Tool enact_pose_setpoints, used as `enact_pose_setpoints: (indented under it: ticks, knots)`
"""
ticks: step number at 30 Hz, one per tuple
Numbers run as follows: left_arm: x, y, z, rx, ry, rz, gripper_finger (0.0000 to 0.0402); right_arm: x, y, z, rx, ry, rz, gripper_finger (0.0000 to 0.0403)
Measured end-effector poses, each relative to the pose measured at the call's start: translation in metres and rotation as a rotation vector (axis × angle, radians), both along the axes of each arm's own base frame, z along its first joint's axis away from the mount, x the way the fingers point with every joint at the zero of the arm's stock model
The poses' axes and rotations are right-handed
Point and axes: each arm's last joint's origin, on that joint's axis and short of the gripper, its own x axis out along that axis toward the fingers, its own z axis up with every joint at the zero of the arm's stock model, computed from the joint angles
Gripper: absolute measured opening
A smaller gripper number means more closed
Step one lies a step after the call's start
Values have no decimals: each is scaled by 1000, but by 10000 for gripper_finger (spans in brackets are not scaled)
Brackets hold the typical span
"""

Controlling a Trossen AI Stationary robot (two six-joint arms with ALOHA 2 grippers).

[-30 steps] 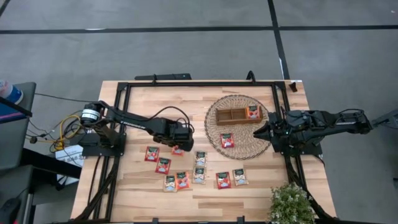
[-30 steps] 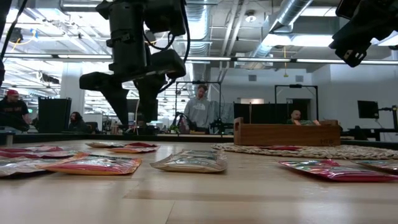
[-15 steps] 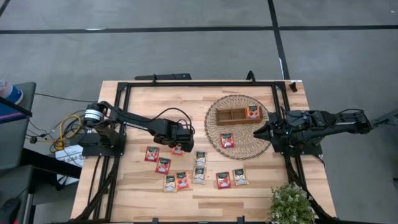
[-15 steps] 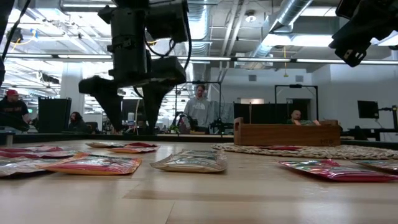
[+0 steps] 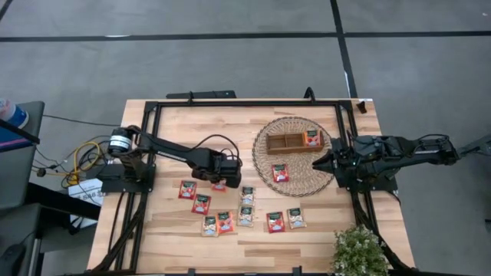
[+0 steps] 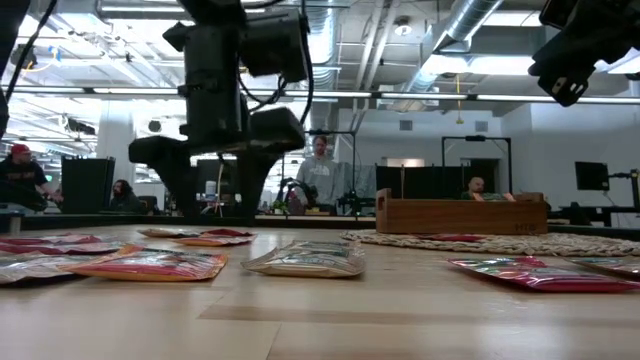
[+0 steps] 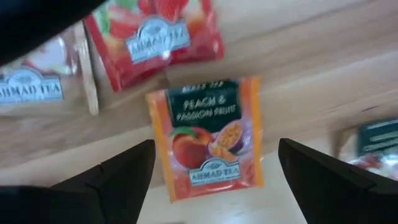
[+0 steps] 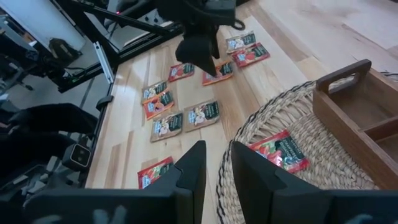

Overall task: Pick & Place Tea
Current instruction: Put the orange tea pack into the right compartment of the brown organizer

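Tea sachets [image 5: 223, 222]: small flat squares, red or pale green-beige, each with a printed picture. The left wrist view shows an orange peach sachet [image 7: 206, 137]. Nine lie on the table [image 5: 176, 130] in the high view, clustered toward its front edge; one sits on the wicker mat [image 5: 265, 172], one in the wooden tray [image 5: 285, 142]. Left gripper [image 5: 221, 182] is low over a sachet at the cluster's back edge, fingers wide apart, nothing held. Right gripper [image 5: 321, 163] is over the mat's right rim, fingers nearly together, nothing held. The table's back-left is bare wood.
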Motion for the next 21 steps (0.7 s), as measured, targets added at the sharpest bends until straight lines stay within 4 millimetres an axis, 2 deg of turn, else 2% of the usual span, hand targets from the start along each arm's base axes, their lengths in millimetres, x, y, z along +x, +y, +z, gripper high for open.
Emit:
enact_pose_setpoints:
  ticks: [5,14,17,21]
  knots:
    - [4,-1,-17,-36,47,18,335,1,0,1,5,-13,-1,67]
    - [6,-1,-23,-34,54,19,333,1,0,2,9,-19,-2,67]
    - [5,-2,-24,-34,60,17,316,1,0,2,9,-19,-2,67]
    - [4,-2,-25,-19,71,18,268,1,0,2,9,-19,-2,67]
